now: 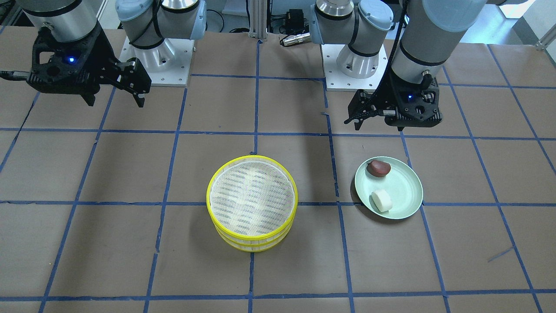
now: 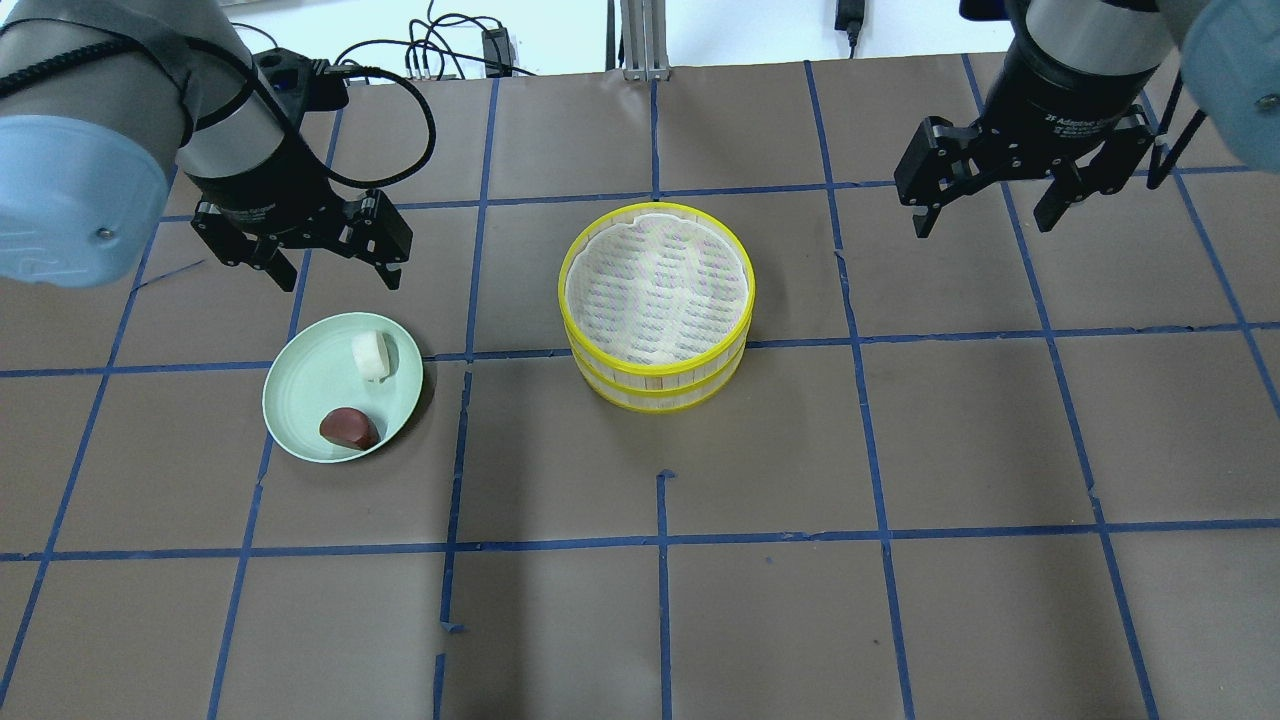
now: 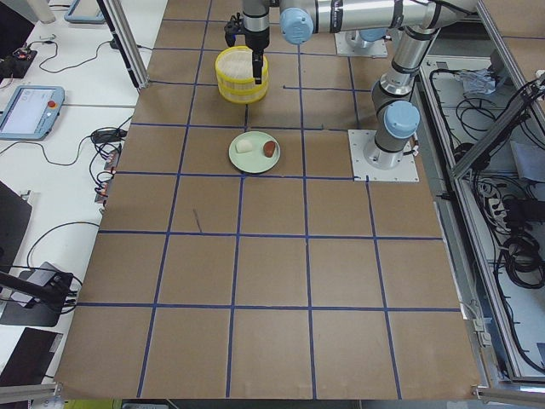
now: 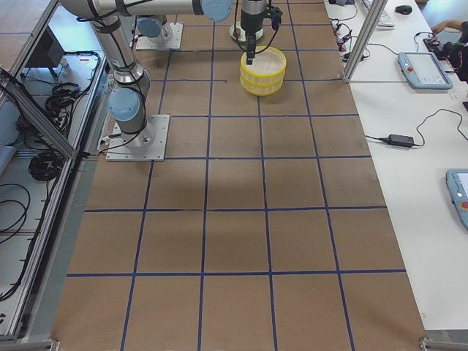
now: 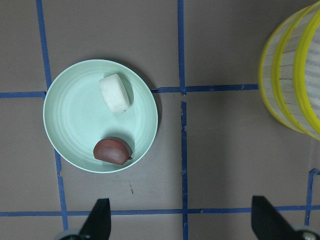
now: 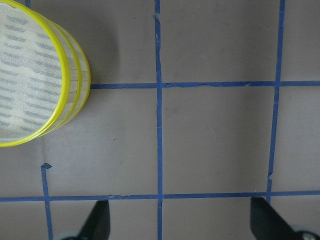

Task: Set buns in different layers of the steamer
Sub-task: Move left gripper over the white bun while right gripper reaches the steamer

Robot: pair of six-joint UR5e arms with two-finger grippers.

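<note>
In the overhead view the left arm [image 2: 232,130] comes in from the upper left of the frame, and its left claw [image 2: 338,278] points down with fingers spread wide, empty. The right arm [image 2: 1075,60] comes in from the upper right, and its right claw [image 2: 982,224] also points down, spread and empty.

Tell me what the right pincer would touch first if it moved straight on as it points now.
Probably the bare brown table, near a blue tape line. In its wrist view the steamer lies off to one side, outside the right pincer's path, though depth is unclear.
</note>
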